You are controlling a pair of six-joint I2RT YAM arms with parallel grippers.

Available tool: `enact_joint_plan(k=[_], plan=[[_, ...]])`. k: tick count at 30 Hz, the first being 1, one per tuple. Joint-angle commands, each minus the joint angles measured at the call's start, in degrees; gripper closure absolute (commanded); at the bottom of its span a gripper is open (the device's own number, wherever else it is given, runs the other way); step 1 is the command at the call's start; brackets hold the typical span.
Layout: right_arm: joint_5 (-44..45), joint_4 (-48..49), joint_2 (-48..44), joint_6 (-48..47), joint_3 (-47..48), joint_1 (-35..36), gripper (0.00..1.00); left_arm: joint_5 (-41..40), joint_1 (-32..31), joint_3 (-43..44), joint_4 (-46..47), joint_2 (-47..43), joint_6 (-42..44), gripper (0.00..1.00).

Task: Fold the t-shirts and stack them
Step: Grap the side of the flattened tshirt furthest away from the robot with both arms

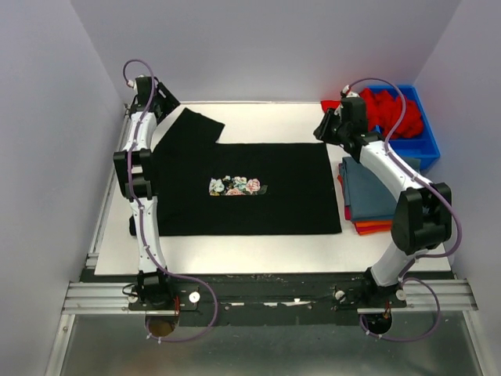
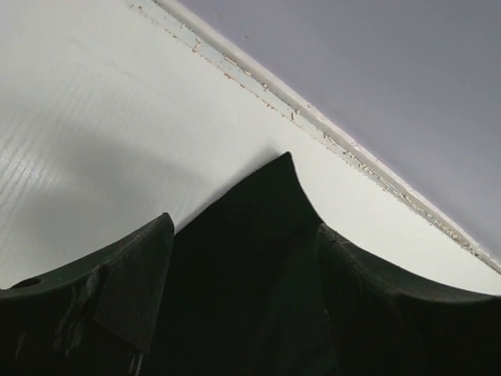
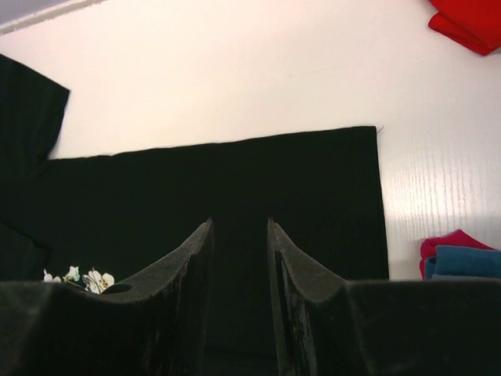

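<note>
The black t-shirt [image 1: 258, 200] lies spread flat on the table, its flower print [image 1: 235, 186] facing up. One sleeve [image 1: 196, 124] points to the far left. My left gripper [image 1: 171, 103] is at that sleeve's tip; in the left wrist view it [image 2: 243, 223] is wide open with the black sleeve cloth [image 2: 266, 235] between the fingers. My right gripper [image 1: 325, 129] hovers by the shirt's far right corner; in the right wrist view it [image 3: 239, 223] is open by a narrow gap above the black shirt [image 3: 235, 180]. A folded slate-blue tee [image 1: 376, 192] tops a stack with an orange one [image 1: 372, 228].
A blue plastic bin [image 1: 423, 145] at the far right holds crumpled red tees [image 1: 387, 110], also seen in the right wrist view [image 3: 470, 19]. The folded stack [image 3: 462, 258] lies right of the black shirt. Grey walls enclose the white table [image 1: 266, 254].
</note>
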Motion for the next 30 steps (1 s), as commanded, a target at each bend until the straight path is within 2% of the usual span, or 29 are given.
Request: enact_joint_plan(k=[1,9,17,23,27,30], plan=[[-1.79,0.81,0.85,-0.62,1.45,-0.76,0.59,1.89,0.97,2.14,-1.98,3.99,-1.53,0.19],[-2.06,-2.62,2.70,0.44,2.51,-2.34,0.59,4.90,1.24,4.25,-3.47,8.56,-3.65,0.24],[-3.55,-4.46,3.93,0.00,3.56,-3.13,0.59,12.88,1.24,3.81,-3.56,10.50,-4.96,0.39],[-4.95,-6.05,5.78,0.00,5.32,-3.22,0.59,14.73,1.33,2.32,-5.14,9.80,-4.09,0.41],[-5.22,-6.92,6.74,-0.18,6.11,-3.22,0.59,17.63,1.59,2.58,-4.70,10.67,-3.99,0.55],[-5.66,-7.19,7.53,-0.35,6.64,-3.22,0.59,19.48,2.38,2.75,-2.60,11.29,-5.14,0.74]])
